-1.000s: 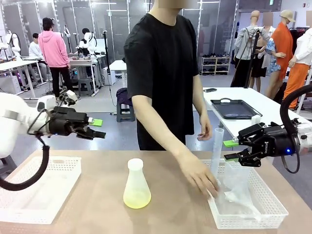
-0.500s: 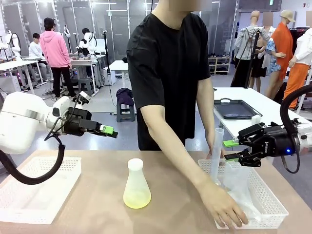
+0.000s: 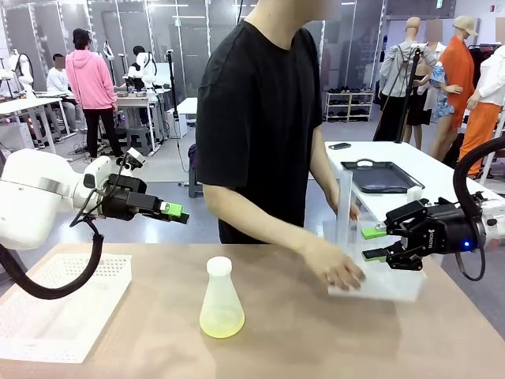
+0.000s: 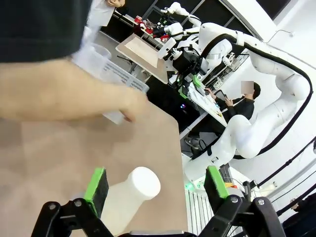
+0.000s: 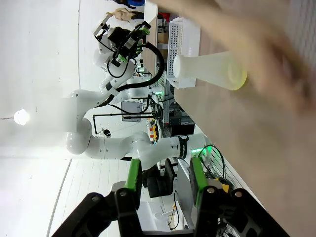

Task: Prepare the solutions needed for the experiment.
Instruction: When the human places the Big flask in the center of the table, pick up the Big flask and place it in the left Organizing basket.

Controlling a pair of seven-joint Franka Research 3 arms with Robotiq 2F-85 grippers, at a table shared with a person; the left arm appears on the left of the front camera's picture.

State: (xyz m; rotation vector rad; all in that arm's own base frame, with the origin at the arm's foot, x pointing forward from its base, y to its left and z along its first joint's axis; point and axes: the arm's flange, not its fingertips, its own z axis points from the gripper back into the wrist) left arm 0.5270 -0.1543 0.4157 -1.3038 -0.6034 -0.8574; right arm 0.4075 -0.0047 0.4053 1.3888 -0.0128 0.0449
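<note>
We judge the step in hand to be the clearing of the work area: the person's hand (image 3: 335,268) is on a white basket (image 3: 379,286) at our right, which looks blurred and lifted, with a tall clear cylinder (image 3: 344,207) standing in it. To do this step well, we keep both arms back until that hand and basket are out of the way, since the forearm crosses behind the flask (image 3: 220,301) and any reach now could meet it.

Going from large to small: the table (image 3: 158,347) is brown and bare in the middle. A second white basket (image 3: 55,304) sits at our left edge. The left gripper (image 3: 175,212) hangs above that side, well apart from the flask, with its fingers spread wide and nothing between them; the left wrist view looks down past its green pads (image 4: 97,186) at the flask's white top. The right gripper (image 3: 374,244) hangs just beside the moving basket, its fingers partly drawn in; we cannot see anything held between them.

The flask stands upright near the table's middle, frosted and conical, with a white cap. The solution (image 3: 221,322) lies in its bottom as a shallow, pale yellow, see-through layer. In the right wrist view it shows as a yellow band (image 5: 236,75) at the flask's base. When we do reach, we judge that a grip on the neck, kept upright, would suit it best.
</note>
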